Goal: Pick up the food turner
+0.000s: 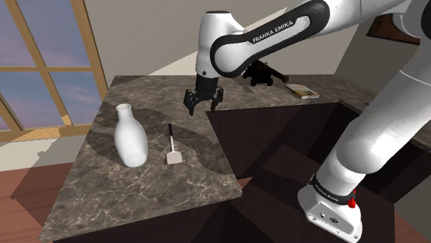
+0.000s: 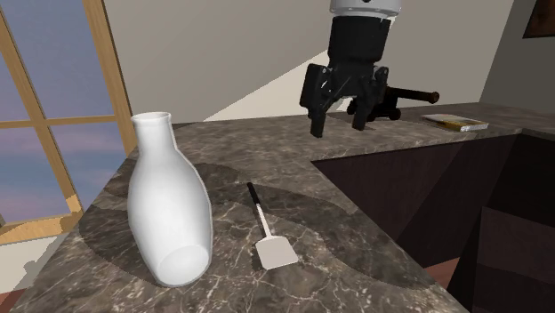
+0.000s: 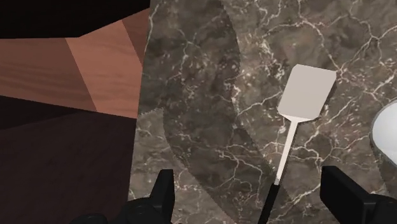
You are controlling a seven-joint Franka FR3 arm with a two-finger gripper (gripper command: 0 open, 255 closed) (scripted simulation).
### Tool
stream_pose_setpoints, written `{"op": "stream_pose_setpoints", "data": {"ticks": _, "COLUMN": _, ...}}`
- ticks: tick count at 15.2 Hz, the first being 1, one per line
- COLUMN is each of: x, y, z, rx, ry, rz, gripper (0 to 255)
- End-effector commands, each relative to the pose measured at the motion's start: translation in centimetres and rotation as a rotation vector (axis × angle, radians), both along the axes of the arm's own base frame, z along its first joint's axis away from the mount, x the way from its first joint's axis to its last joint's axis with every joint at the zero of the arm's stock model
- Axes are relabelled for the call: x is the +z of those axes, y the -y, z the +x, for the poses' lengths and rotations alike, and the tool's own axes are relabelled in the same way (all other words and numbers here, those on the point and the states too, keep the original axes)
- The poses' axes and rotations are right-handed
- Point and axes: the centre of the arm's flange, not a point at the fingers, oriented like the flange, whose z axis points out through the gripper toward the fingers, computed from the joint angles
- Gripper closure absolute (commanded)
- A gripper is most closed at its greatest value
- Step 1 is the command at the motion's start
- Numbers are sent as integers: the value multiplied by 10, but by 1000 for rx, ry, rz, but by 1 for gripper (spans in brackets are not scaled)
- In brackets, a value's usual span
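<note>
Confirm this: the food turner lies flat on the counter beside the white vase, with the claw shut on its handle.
No. The food turner lies flat on the counter beside the white vase, but the claw hangs open above, clear of the handle, as the second exterior view shows.

I see my all-black two-finger gripper [image 2: 338,124] spread above the dark veined stone counter [image 2: 356,242]; the grey flat-bladed, black-handled food turner [image 2: 275,252] lies near a white bottle-shaped vase [image 2: 167,209].
</note>
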Motion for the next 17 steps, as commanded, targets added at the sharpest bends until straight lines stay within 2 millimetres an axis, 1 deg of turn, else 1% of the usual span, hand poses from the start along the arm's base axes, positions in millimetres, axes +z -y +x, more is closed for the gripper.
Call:
{"op": "stream_pose_setpoints", "data": {"ticks": 1, "x": -20, "y": -10, "z": 17, "rx": -32, "ry": -5, "rz": -1, "gripper": 0}}
{"op": "stream_pose_setpoints", "data": {"ticks": 8, "x": -86, "y": -40, "z": 78, "rx": -135, "ry": -22, "rz": -8, "gripper": 0}}
{"op": "stream_pose_setpoints", "data": {"ticks": 14, "x": -143, "y": -60, "z": 133, "rx": -223, "ry": -37, "rz": -14, "gripper": 0}}
{"op": "stream_pose_setpoints", "data": {"ticks": 15, "x": -150, "y": -62, "z": 139, "rx": -233, "ry": -39, "rz": -15, "gripper": 0}}
{"op": "stream_pose_setpoints", "data": {"ticks": 17, "x": -160, "y": -62, "z": 139, "rx": -233, "ry": -39, "rz": -15, "gripper": 0}}
